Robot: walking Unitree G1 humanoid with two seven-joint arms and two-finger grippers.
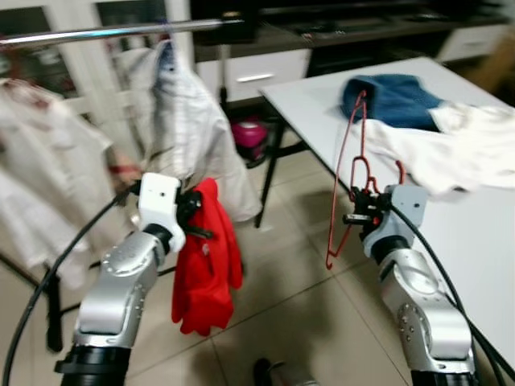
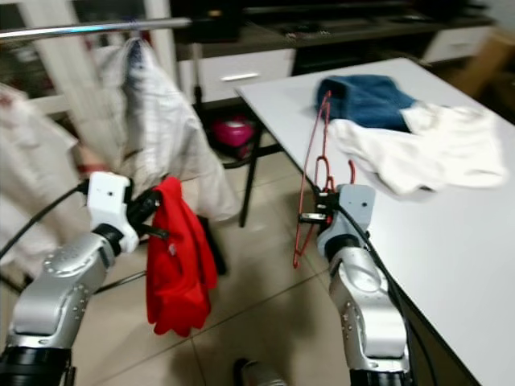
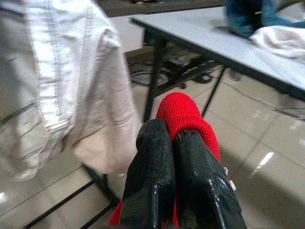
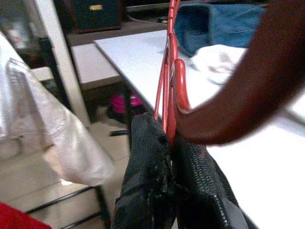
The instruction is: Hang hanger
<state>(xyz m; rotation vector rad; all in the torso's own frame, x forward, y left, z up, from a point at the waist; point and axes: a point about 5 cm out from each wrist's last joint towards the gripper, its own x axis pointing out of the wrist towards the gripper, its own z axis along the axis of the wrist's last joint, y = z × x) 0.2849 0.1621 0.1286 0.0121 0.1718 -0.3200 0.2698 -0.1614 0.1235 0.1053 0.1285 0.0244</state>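
**Hanger in my right, red cloth in my left**

My right fingers (image 1: 356, 211) are pressed together on the red wire hanger (image 1: 348, 173), near its hook; its frame rises toward 12 o'clock and drops toward 7, edge-on to me. My left fingers (image 1: 195, 211) are pinched tight on a red garment (image 1: 207, 261) that droops limp toward 6. The hanger looks light, thin and springy, I judge, and likely to swivel in a pinch, so a hold close under the hook suits it. At my 11 o'clock runs the clothes rail (image 1: 121, 31) with a pale shirt (image 1: 185, 121) on it; at 2 o'clock the white bench (image 1: 322, 104) carries a blue cloth (image 1: 390, 96) and a white cloth (image 1: 451, 149)
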